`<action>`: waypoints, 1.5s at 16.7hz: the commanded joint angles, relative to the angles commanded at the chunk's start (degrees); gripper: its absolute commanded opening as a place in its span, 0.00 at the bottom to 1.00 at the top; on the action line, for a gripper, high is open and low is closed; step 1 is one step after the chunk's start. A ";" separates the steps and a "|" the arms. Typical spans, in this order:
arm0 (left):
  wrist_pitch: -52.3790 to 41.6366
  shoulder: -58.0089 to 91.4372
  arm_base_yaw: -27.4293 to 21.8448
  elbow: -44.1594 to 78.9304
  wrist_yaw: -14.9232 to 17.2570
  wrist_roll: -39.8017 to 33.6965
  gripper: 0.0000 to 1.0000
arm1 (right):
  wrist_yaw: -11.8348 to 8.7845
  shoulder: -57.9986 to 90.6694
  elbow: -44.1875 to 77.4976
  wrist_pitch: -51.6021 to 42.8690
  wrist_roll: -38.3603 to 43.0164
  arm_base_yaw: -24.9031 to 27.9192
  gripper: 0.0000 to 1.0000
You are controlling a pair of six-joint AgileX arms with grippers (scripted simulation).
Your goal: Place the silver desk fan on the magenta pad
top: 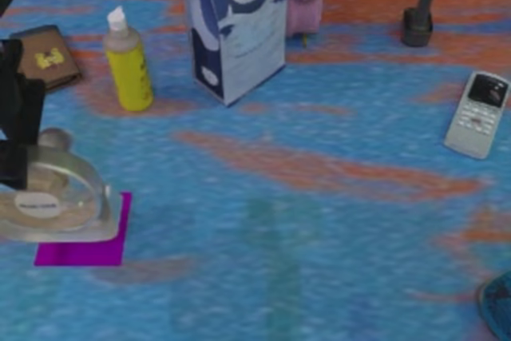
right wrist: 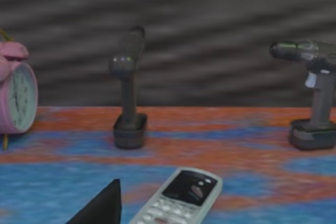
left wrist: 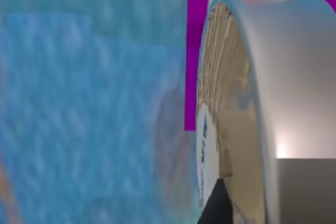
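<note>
Blue-orange table [top: 335,221], left pincer [top: 17,167] clamped on silver desk fan [top: 56,201], hiding much of magenta pad [top: 88,251], right pincer state unclear.

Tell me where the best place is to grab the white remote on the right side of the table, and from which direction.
Take the white remote across its narrow width, about mid-body, coming straight down from above. It lies flat on the table, long and slim, so only its two long edges give the fingers opposing faces. Nothing crowds it, and the right gripper is the nearer one, probably best suited.
</note>
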 joint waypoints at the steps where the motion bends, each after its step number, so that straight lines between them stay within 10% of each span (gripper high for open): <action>1: 0.82 0.07 0.02 -0.79 0.01 0.04 0.00 | 0.00 0.00 0.00 0.00 0.00 0.00 1.00; 9: 7.84 0.85 0.28 -6.71 -0.03 -0.16 0.00 | 0.00 0.00 0.00 0.00 0.00 0.00 1.00; 22: 7.84 0.85 0.28 -6.71 -0.03 -0.16 0.98 | 0.00 0.00 0.00 0.00 0.00 0.00 1.00; 25: 7.84 0.85 0.28 -6.71 -0.03 -0.16 1.00 | 0.00 0.00 0.00 0.00 0.00 0.00 1.00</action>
